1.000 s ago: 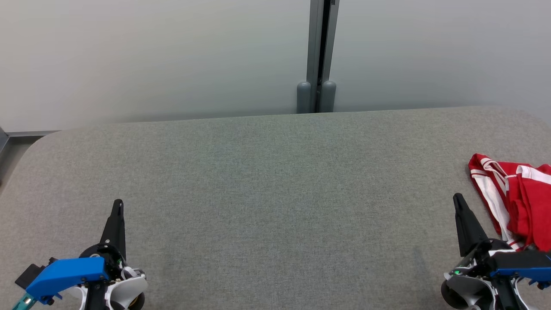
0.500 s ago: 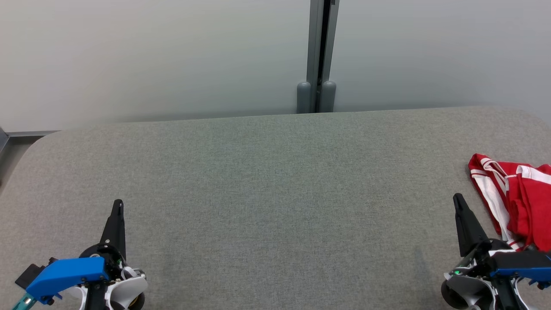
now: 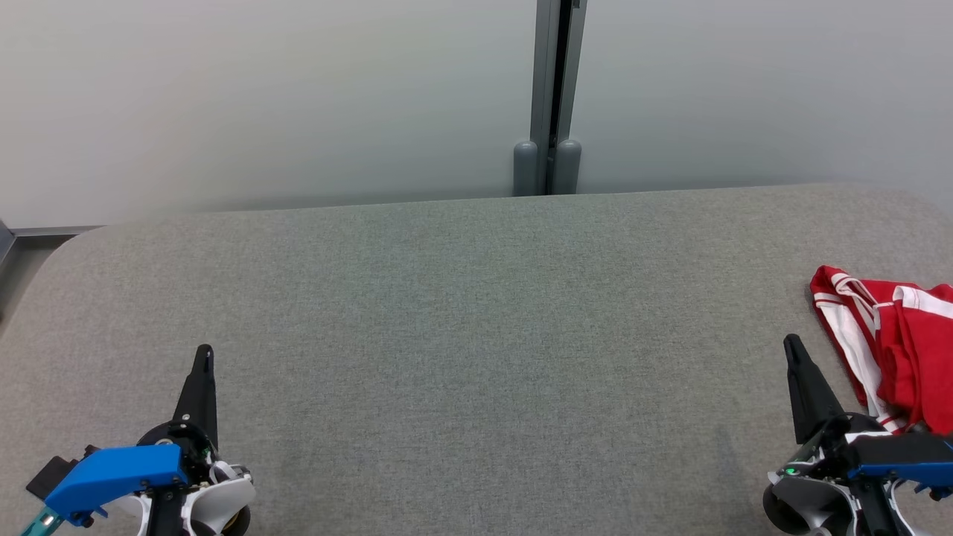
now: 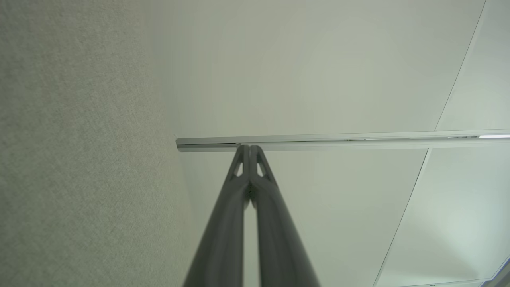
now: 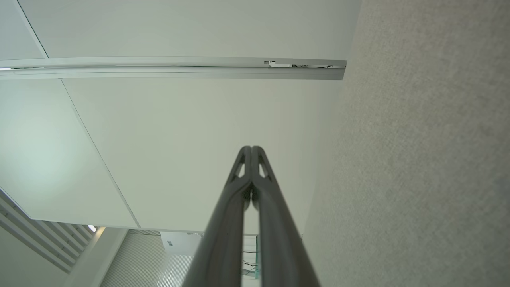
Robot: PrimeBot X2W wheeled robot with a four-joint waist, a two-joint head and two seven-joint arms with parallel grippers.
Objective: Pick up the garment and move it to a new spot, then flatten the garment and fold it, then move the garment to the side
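Note:
The garment (image 3: 897, 339) is red with white stripes and lies folded at the right edge of the grey felt table (image 3: 476, 320), partly cut off by the head view's border. My right gripper (image 3: 791, 344) hovers just left of it, shut and empty, fingertips together in the right wrist view (image 5: 251, 150). At the lower left my left gripper (image 3: 204, 352) is also shut with nothing in it, far from the garment; its closed tips (image 4: 250, 148) point toward the pale wall.
A pale partition wall (image 3: 260, 97) rises behind the table, with a grey vertical post (image 3: 549, 97) at its middle. The table's rounded left corner (image 3: 67, 249) drops to a floor strip.

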